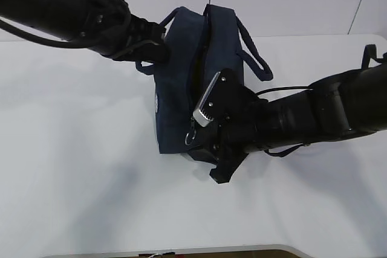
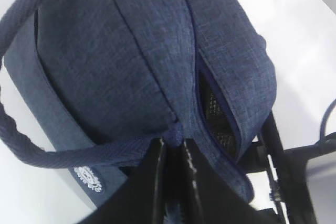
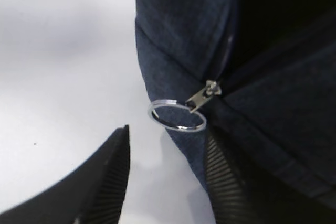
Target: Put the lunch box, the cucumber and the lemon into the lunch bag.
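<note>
Hiding contents: unzipped lunch bag (image 1: 178,89)

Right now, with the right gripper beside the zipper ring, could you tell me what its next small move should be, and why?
Probably close the right gripper on the ring pull: its jaws stand open beside the ring, while the left gripper pinches the lunch bag at its far end.

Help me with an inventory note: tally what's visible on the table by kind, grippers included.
Lunch bag: 1
Loop handles on the bag: 2
Silver ring pull: 1
Left gripper, shut on the bag's end tab: 1
Right gripper, open by the ring pull: 1
Lunch box, cucumber, lemon: 0 in sight
Total: 6
</note>
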Tool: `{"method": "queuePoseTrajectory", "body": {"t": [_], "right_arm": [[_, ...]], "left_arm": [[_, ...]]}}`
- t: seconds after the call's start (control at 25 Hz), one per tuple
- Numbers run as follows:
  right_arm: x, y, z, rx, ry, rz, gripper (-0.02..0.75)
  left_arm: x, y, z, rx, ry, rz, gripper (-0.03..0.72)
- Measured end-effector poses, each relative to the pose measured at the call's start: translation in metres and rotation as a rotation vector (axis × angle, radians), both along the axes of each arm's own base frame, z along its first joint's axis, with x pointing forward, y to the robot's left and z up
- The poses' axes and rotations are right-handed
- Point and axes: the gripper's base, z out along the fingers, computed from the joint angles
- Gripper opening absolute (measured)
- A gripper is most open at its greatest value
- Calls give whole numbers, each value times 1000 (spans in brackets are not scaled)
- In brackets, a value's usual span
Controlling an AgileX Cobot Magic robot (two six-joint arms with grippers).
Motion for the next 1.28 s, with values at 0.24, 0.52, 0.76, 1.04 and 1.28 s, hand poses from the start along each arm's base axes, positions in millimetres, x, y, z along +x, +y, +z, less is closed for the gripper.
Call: {"method": "queuePoseTrajectory", "body": {"t": [0.24,0.52,0.76,1.04,1.28], "right_arm": [[6,9,2,55,-3,43,375],[8,13,-6,73,21,66,375],[8,13,-7,74,29,62,372],[10,13,-6,79,29,58,231],[16,16,0,97,24,37,195]], "left_arm": [[0,0,0,0,2,-2,5],[0,0,0,0,2,-2,5],[0,0,0,0,3,-3,5],[0,0,0,2,2,-4,5],[0,0,0,3,2,-4,5]]}}
